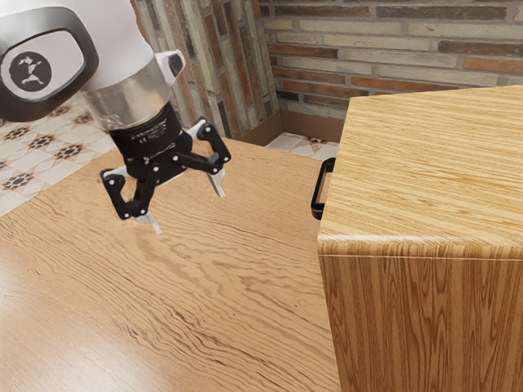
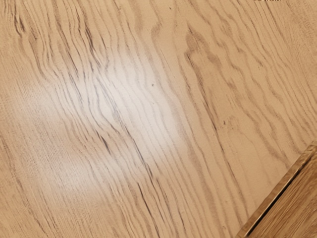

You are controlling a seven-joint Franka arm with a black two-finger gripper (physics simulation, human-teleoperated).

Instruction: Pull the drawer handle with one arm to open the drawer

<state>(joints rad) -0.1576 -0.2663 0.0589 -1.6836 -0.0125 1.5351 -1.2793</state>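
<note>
The tool hangs released, fingers spread and empty, above the bench, with the black drawer handle well apart at its three o'clock on the wooden cabinet. By my judgement nothing is done: reach, grasp and pull all remain. The exterior view supplies the handle, and the wrist view adds the bench grain beneath the hand and a cabinet edge.

We read no words. White emblem on arm's joint cap — sign only, no letters. Small white print on gripper body — too small for us.
</note>
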